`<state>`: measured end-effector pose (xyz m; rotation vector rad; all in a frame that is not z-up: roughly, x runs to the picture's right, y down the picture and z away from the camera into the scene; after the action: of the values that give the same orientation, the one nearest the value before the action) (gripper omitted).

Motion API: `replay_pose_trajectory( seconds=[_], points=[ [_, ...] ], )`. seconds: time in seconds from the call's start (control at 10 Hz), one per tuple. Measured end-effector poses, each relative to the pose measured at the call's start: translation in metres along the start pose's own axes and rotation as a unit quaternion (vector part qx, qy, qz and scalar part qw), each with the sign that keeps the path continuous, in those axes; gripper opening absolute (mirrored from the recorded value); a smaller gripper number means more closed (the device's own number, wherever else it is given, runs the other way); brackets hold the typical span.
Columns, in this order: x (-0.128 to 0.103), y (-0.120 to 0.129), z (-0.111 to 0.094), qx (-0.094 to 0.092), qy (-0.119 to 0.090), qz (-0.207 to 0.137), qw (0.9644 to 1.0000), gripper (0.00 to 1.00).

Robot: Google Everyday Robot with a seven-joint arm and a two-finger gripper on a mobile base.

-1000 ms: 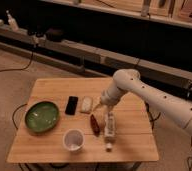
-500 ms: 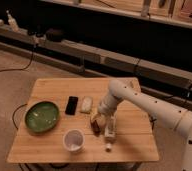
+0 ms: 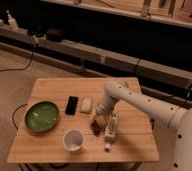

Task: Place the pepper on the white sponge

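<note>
The pepper point(image 3: 96, 128) is a small dark red-brown shape lying on the wooden table point(image 3: 54, 90), between the white cup and the bottle. My gripper point(image 3: 97, 121) has come down right on top of it and covers most of it; only its near end shows. The white sponge point(image 3: 86, 104) is a cream block a short way up and to the left of the gripper, next to the black phone point(image 3: 72, 105). Nothing rests on the sponge.
A green bowl point(image 3: 41, 117) sits at the table's left. A white cup point(image 3: 73, 140) stands near the front edge. A white bottle point(image 3: 110, 129) lies on its side just right of the gripper. My arm point(image 3: 139, 105) reaches in from the right.
The arm has swung down and left, bringing the gripper from above the bottle onto the pepper. The sponge, phone, cup and bowl have not moved.
</note>
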<state>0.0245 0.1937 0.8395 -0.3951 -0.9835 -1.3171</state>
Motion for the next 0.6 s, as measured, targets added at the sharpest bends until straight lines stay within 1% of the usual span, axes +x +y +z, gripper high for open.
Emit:
replay_pose_trajectory(
  seconds=[0.2, 0.4, 0.6],
  points=[
    [0.004, -0.004, 0.006, 0.001, 0.001, -0.003, 1.0000, 0.49],
    [0.006, -0.010, 0.010, 0.010, 0.003, -0.003, 0.9999, 0.49],
    [0.004, -0.009, 0.014, 0.017, 0.001, -0.002, 0.9999, 0.49]
  ],
)
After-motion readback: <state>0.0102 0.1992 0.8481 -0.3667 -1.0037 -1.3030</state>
